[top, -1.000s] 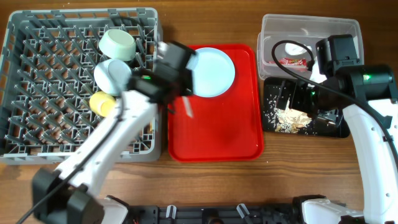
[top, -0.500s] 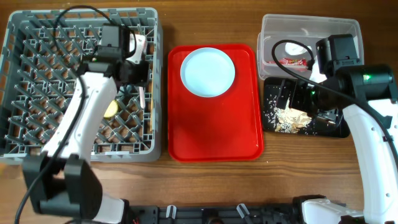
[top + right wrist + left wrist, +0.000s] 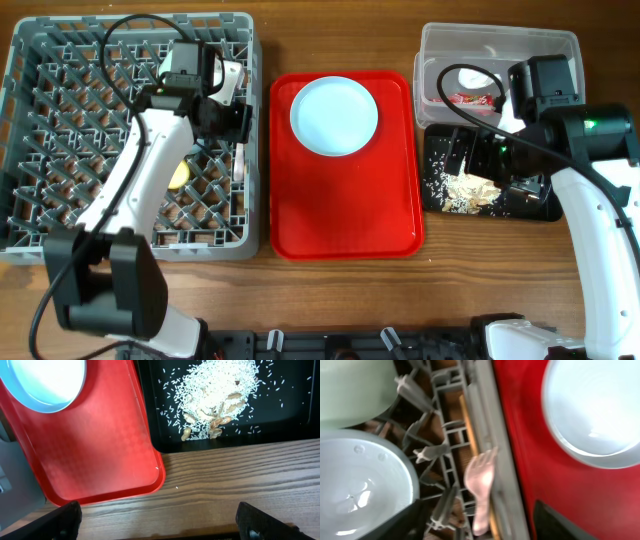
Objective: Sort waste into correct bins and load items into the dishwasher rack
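Note:
My left gripper point(image 3: 475, 519) hangs over the right edge of the grey dishwasher rack point(image 3: 60, 60), open. A white plastic fork point(image 3: 481, 480) lies loose between its fingers against the rack's wall, also seen from overhead point(image 3: 240, 162). Two pale bowls point(image 3: 350, 390) point(image 3: 360, 480) stand in the rack beside it. A yellow cup point(image 3: 178, 177) peeks out under the arm. The white plate point(image 3: 334, 116) sits on the red tray point(image 3: 345, 215). My right gripper point(image 3: 157, 512) is wide open above the wooden table, near the black tray point(image 3: 150, 420) of rice crumbs point(image 3: 220, 385).
The clear tub point(image 3: 500, 45) at the back right holds a red wrapper point(image 3: 465, 98) and a white tissue point(image 3: 468, 78). The red tray lies between the rack and the black tray point(image 3: 437, 165). Cables loop over both arms.
My left arm swung from the red tray to the rack with the fork, then opened its jaws. The fork now rests in the rack. The right arm has not moved.

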